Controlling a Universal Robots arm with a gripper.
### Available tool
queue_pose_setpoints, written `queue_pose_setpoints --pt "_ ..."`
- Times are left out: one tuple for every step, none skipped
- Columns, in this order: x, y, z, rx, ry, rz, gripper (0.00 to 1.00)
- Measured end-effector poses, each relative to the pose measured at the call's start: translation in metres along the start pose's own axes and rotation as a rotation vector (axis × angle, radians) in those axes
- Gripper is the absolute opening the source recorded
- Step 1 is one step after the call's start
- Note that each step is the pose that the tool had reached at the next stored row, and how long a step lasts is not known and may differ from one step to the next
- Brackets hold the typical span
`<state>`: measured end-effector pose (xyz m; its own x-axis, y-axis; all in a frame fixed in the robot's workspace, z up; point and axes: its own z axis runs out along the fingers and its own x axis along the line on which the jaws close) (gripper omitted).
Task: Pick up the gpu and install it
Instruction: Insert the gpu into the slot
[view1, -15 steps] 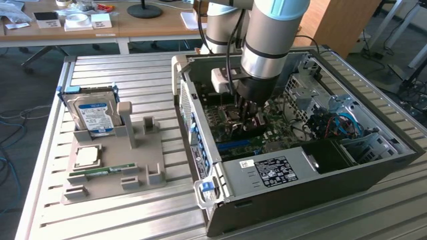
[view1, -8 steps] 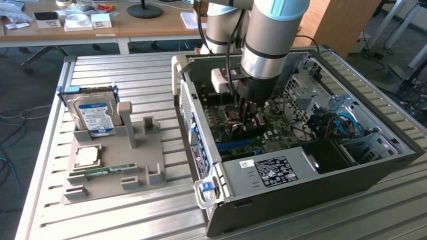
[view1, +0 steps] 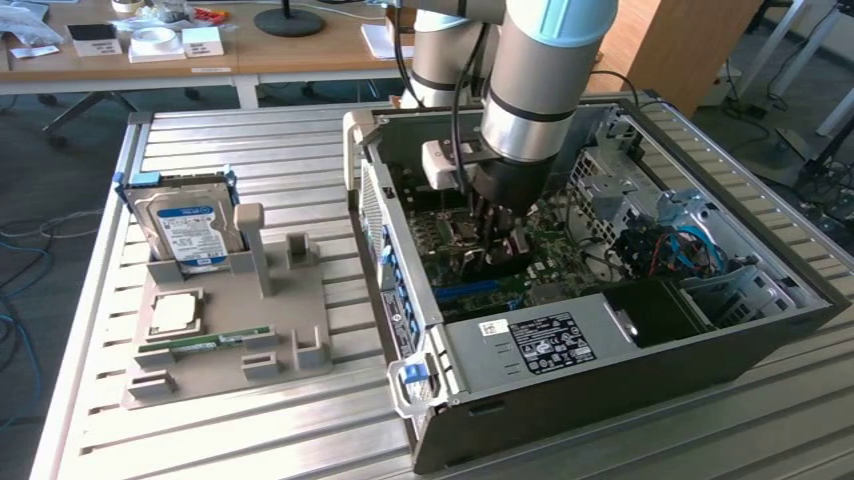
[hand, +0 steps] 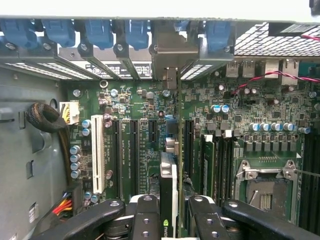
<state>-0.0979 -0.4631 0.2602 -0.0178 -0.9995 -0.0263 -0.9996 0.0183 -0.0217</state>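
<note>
The arm (view1: 534, 90) is a thick silver-grey tube with a pale blue cap at its upper joint and a black band lower down. Below the band it narrows to a black wrist. A small white box (view1: 445, 165) is fixed to the wrist's side, and black cables (view1: 459, 110) run along the tube. A second segment (view1: 441, 50) is the same silver-grey. The tool (hand: 174, 210) is black. It has two inner fingers (hand: 145, 225) flanked by outer link bars (hand: 85, 222), all dotted with round silver screw heads, and white pieces near the tips.
</note>
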Motion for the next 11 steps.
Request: queue_pose_setpoints --pt "0.0 0.0 0.0002 0.0 0.0003 0.0 0.27" --pt "0.0 0.0 0.0002 -0.0001 0.0005 0.0 0.27" --pt "0.0 0.0 0.0003 -0.0001 0.0004 0.0 0.27" --pt "0.0 0.0 0.0006 0.0001 0.0002 0.0 0.27" --pt "0.0 0.0 0.0011 0.0002 -0.0001 0.0 0.27" --pt "0.0 0.0 0.0018 0.0001 -0.0001 0.0 0.27" --pt "0.0 0.0 0.0024 0.0001 0.0001 0.0 0.27" --pt "0.0001 0.0 0.0029 0.0 0.0001 0.0 0.27" --pt "0.0001 0.0001 0.0032 -0.0001 0.0003 0.0 0.27" --pt "0.0001 0.0001 0.0032 0.0 0.0003 0.0 0.27" --pt "0.0001 0.0001 0.0032 -0.0001 0.0004 0.0 0.27"
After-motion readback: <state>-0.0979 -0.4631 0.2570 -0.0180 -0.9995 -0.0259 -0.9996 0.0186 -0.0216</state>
